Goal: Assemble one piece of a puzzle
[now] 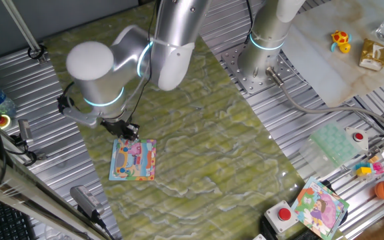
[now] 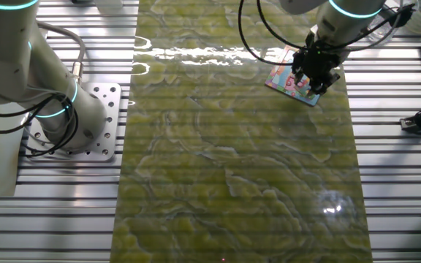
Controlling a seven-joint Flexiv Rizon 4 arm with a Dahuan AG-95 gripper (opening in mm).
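The gripper (image 1: 129,131) stood over one edge of the puzzle (image 1: 134,161), which lay near a worktop (image 1: 199,153) edge. Finger spacing could not be determined; the piece was not discernible.

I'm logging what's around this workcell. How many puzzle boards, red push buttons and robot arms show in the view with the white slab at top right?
Puzzle boards: 2, the puzzle under the gripper and a purple-and-green board.
Red push buttons: 2, one near the bottom edge, one at right.
Robot arms: 1, the working arm.
Total: 5
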